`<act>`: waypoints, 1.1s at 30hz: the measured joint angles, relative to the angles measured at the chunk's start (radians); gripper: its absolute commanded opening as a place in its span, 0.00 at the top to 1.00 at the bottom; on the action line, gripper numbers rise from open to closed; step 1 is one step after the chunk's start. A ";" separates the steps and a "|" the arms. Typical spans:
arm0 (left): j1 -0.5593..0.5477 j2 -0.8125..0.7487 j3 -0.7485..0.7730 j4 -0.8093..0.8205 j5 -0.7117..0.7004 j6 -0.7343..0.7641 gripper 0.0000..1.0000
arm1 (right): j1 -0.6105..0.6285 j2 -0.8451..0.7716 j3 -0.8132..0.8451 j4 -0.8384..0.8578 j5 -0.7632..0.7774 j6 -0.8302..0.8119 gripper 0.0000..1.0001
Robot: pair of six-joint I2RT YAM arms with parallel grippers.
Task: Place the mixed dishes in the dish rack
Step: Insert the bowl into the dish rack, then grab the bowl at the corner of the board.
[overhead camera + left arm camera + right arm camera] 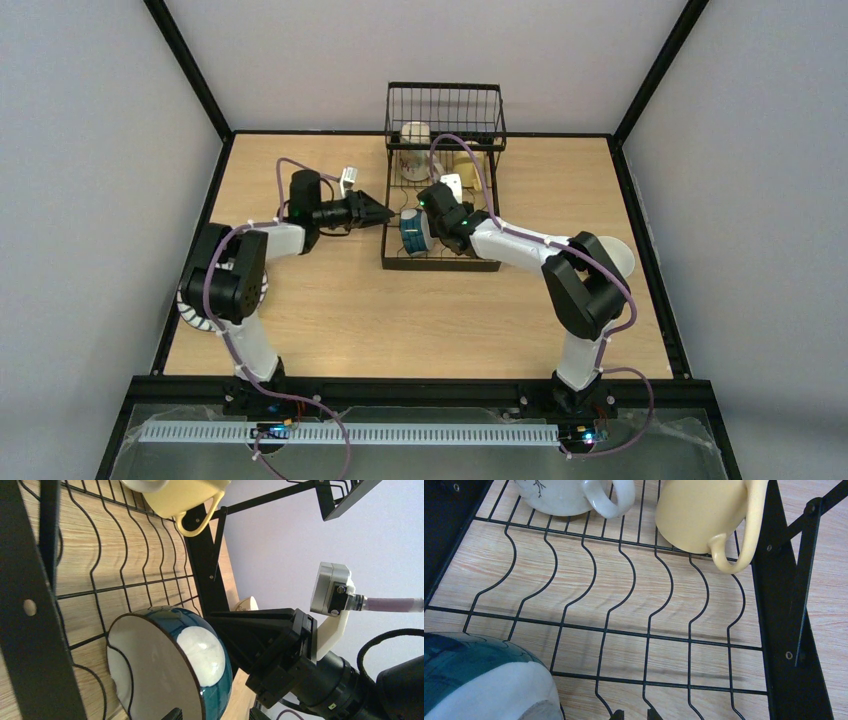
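The white mug (559, 495) bears a dark twig drawing. The right arm reaches low into the rack (445, 110). Its gripper (634, 713) is slightly parted and empty, just beside the blue bowl (413, 232), which stands on edge in the lower slots. The left gripper (385, 211) hovers spread and empty at the rack's left side. The yellow mug (704, 515) lies beside the white one at the rack's back.

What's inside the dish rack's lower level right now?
Seen: blue bowl standing on edge in the near-left slots; white mug and yellow mug at the back. The right arm covers the near-right corner in the top view, so that spot can't be fully checked.
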 measured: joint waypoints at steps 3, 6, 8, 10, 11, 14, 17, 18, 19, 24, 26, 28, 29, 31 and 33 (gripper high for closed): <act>0.009 -0.024 -0.008 -0.037 -0.003 0.032 0.25 | 0.000 -0.003 0.000 -0.005 0.000 0.001 0.65; 0.013 -0.047 -0.020 -0.071 -0.007 0.058 0.24 | 0.000 -0.014 0.000 -0.011 0.000 0.003 0.53; 0.013 -0.068 -0.032 -0.092 -0.009 0.069 0.23 | 0.000 -0.027 0.000 -0.016 0.001 0.007 0.42; 0.013 -0.092 -0.045 -0.109 -0.011 0.079 0.21 | 0.000 -0.050 -0.001 -0.023 0.003 0.013 0.29; 0.013 -0.108 -0.051 -0.117 -0.012 0.082 0.20 | 0.000 -0.068 -0.001 -0.027 0.003 0.012 0.23; 0.013 -0.171 -0.064 -0.143 -0.015 0.087 0.16 | 0.000 -0.117 -0.002 -0.036 0.008 0.022 0.06; 0.013 -0.244 -0.067 -0.151 -0.017 0.083 0.01 | 0.000 -0.177 -0.002 -0.061 0.018 0.040 0.00; 0.013 -0.269 -0.066 -0.150 -0.017 0.077 0.01 | 0.000 -0.193 -0.002 -0.072 0.022 0.049 0.00; 0.013 -0.293 -0.066 -0.149 -0.017 0.071 0.01 | 0.000 -0.214 -0.003 -0.087 0.028 0.060 0.00; 0.010 -0.396 -0.063 -0.129 -0.017 0.003 0.01 | 0.000 -0.333 -0.020 -0.150 0.061 0.116 0.00; -0.001 -0.429 -0.041 -0.129 -0.017 -0.029 0.01 | 0.000 -0.397 -0.034 -0.175 0.081 0.146 0.00; -0.020 -0.448 0.002 -0.133 -0.018 -0.052 0.01 | 0.000 -0.462 -0.050 -0.195 0.099 0.179 0.00; -0.033 -0.454 0.021 -0.132 -0.018 -0.060 0.03 | 0.000 -0.488 -0.058 -0.203 0.106 0.192 0.00; -0.074 -0.463 0.076 -0.140 -0.016 -0.088 0.22 | 0.000 -0.558 -0.084 -0.215 0.120 0.220 0.00; -0.112 -0.463 0.125 -0.145 -0.018 -0.116 0.22 | 0.000 -0.624 -0.105 -0.232 0.135 0.245 0.01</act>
